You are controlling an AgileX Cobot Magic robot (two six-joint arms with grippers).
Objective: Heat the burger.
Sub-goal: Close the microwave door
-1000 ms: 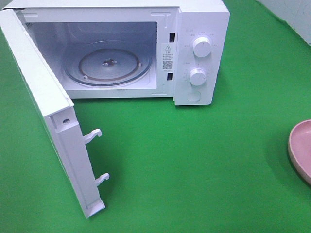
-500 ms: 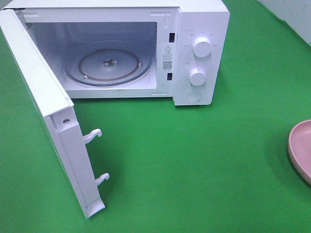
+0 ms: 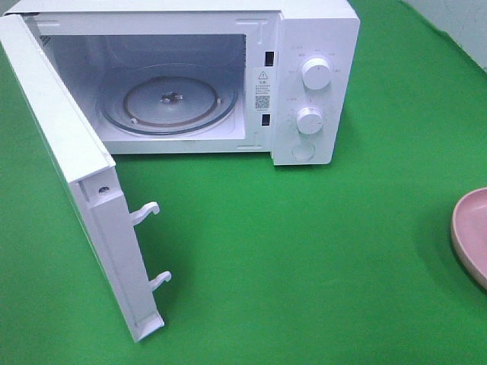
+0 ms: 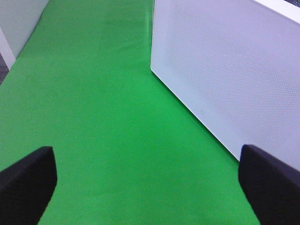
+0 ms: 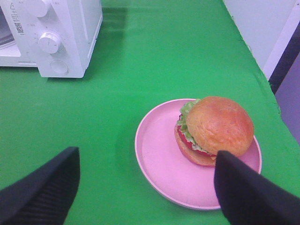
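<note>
**Open jaws on both sides, burger waiting on its plate**

Left gripper (image 4: pixel 150 187) has its 2 dark fingers spread wide apart with nothing between them, hanging over bare green cloth (image 4: pixel 93 117) just beside the microwave door (image 4: pixel 234 70), a flat white panel with a fine dotted mesh. In the high view that door stands swung fully out, and the microwave (image 3: pixel 304 30) shows a clear round glass turntable (image 3: pixel 169 103) with nothing on it; 2 white ribbed knobs (image 3: pixel 315 74) sit on the smooth panel to its right.

Right gripper (image 5: pixel 145 187) is also parted and holds nothing. It hovers above the pink plate (image 5: pixel 159 159), a shallow matte dish well apart from the microwave. On it, toward the far-right side, sits the burger (image 5: pixel 215 129): glossy golden domed bun, ruffled green lettuce, a red slice and a dark patty.

My judgement: it is light, but a loose stack of 4 or so layers, soft and likely slippery on top. Taking it low across the sides of the bun, squeezing gently, should keep the layers from sliding; lifting the stiff plate by its rim looks safer still.
</note>
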